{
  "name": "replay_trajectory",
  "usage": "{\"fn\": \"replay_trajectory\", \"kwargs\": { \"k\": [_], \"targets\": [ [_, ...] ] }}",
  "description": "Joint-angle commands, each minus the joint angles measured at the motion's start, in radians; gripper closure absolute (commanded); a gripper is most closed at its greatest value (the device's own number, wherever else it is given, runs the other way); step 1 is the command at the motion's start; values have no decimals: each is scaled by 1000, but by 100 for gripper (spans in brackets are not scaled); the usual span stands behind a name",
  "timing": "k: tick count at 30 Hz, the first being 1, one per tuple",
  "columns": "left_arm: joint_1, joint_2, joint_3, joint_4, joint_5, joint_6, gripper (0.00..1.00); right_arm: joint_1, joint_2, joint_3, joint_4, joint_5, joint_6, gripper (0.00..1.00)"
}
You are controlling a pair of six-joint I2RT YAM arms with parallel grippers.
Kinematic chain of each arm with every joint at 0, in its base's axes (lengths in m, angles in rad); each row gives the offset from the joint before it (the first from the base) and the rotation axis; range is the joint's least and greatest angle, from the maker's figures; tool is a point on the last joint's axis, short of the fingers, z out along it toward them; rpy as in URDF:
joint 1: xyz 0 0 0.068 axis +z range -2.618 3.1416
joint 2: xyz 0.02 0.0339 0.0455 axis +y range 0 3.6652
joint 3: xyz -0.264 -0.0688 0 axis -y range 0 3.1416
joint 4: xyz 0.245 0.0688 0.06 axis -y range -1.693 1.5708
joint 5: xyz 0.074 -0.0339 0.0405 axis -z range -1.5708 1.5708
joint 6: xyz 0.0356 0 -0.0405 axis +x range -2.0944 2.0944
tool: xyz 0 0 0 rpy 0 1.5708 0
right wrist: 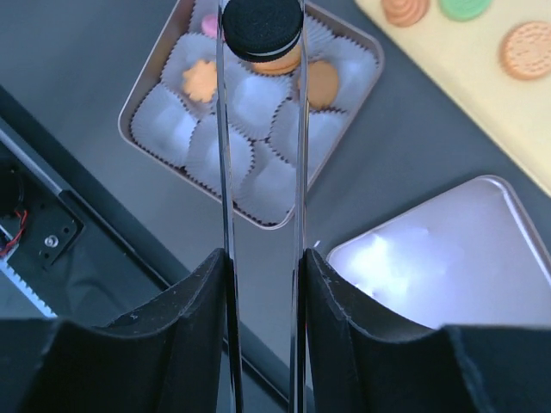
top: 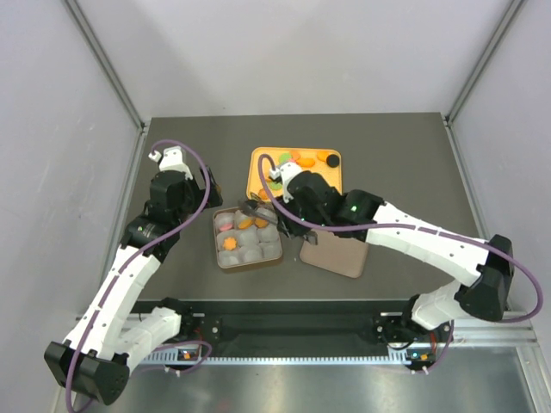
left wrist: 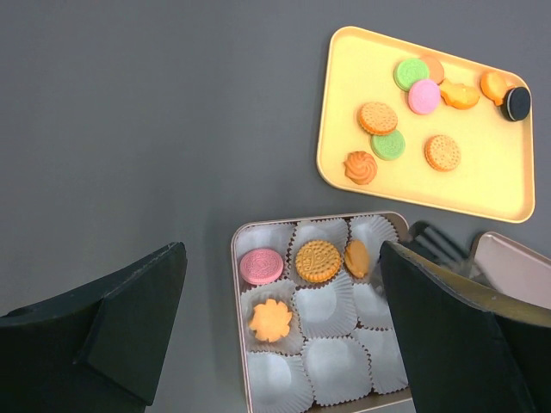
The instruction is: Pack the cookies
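Cookies lie on a yellow tray (top: 256, 172), among them orange, green and pink ones and a black one (left wrist: 517, 103). An open tin (left wrist: 235, 284) of white paper cups holds a pink cookie (left wrist: 261, 266), a round orange one (left wrist: 318, 261), a tilted orange one (left wrist: 356, 258) and a flower-shaped one (left wrist: 271, 319). My right gripper (right wrist: 263, 267) is shut on metal tongs (right wrist: 225, 172). The tongs pinch a black cookie (right wrist: 262, 30) above the tin's far cups. My left gripper (left wrist: 282, 249) is open and empty, hovering off the tin's back left corner.
The tin's lid (top: 336, 254) lies upside down to the right of the tin, under my right arm. The tray sits just behind the tin. Grey walls enclose the table on three sides. The table's front rail (right wrist: 34, 232) runs close to the tin.
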State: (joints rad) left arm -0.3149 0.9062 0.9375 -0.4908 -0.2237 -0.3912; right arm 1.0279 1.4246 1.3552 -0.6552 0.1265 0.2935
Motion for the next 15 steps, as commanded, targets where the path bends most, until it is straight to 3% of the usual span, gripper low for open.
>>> {"fn": "replay_trajectory", "kwargs": {
  "k": [1, 15],
  "targets": [
    [7, -7, -12, 55, 11, -3, 1, 52, 43, 13, 20, 32, 33, 64],
    [7, -12, -12, 54, 9, -1, 1, 98, 143, 19, 29, 12, 47, 64]
  ]
}}
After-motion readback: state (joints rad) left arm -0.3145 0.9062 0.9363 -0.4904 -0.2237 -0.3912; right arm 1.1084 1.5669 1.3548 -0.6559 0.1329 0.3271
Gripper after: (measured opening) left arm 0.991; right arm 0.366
